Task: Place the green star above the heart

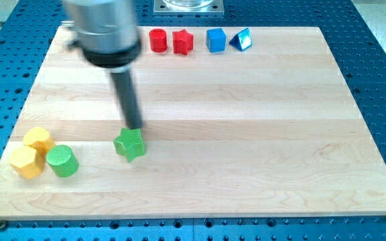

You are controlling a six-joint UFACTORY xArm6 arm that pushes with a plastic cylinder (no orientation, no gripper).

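The green star lies on the wooden board at the lower left of the middle. My tip stands right at the star's top edge, touching or nearly touching it. Two yellow blocks sit at the far left: one looks like the heart, the other is just below and to its left; I cannot tell their shapes for sure. A green cylinder sits next to them, left of the star.
Along the top edge stand a red cylinder, a red star, a blue cube-like block and a blue triangle. A blue perforated table surrounds the board.
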